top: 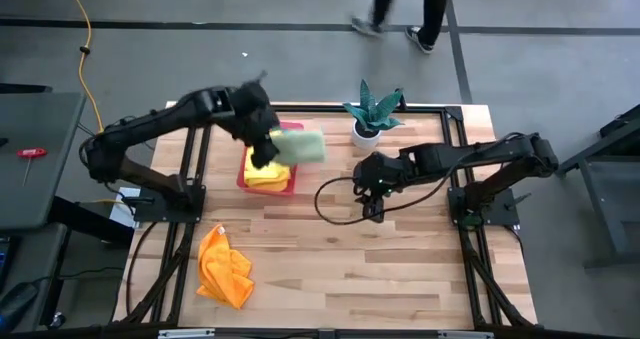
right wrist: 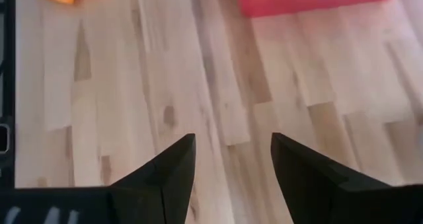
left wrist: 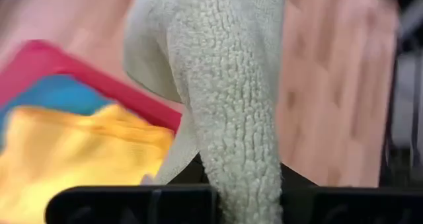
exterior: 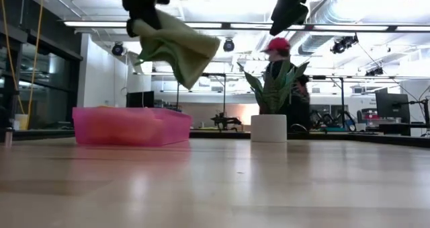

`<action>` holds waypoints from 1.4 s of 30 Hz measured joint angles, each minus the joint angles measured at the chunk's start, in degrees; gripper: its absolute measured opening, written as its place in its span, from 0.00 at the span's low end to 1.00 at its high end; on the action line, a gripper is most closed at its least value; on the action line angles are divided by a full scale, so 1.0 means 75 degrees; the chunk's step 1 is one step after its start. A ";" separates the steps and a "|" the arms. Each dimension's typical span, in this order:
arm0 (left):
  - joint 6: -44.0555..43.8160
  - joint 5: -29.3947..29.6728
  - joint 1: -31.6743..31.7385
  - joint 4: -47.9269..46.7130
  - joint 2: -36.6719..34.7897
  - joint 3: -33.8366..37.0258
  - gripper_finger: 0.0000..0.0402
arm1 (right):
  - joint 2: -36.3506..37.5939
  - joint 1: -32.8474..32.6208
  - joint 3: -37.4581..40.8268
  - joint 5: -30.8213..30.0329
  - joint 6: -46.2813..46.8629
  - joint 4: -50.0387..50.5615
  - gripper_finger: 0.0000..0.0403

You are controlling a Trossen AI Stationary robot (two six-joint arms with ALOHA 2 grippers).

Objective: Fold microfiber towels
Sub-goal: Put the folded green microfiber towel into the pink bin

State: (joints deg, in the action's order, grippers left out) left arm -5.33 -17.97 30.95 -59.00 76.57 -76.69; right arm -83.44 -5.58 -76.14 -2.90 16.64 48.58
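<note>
A light green towel [top: 303,145] was held clenched in the left hand [top: 262,139], lifted clear of the counter [top: 380,269] and hanging just above the right edge of the pink tray [top: 243,175] at the far left. In the tray a yellow towel [top: 268,174] lay on top, with a teal towel [left wrist: 56,95] showing beneath it in the left wrist view. An orange towel [top: 224,267] lay crumpled and unfolded on the near left of the counter. The right hand [top: 372,211] hovered empty over the middle of the counter, its fingers spread apart. The step in hand was judged to be the stowing of the green towel. A lowering onto the stack and a release were called for next, after which the orange towel remained to be folded.
</note>
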 joint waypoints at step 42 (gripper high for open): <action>0.2989 -0.6081 0.3890 -0.1557 0.2985 -0.0747 0.01 | 0.0297 0.0080 0.0003 -0.0495 0.1207 0.0184 0.47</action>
State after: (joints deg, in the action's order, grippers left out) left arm 17.09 -63.58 60.12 -70.68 98.96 -82.29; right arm -81.21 -4.98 -76.12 -6.61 25.69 49.95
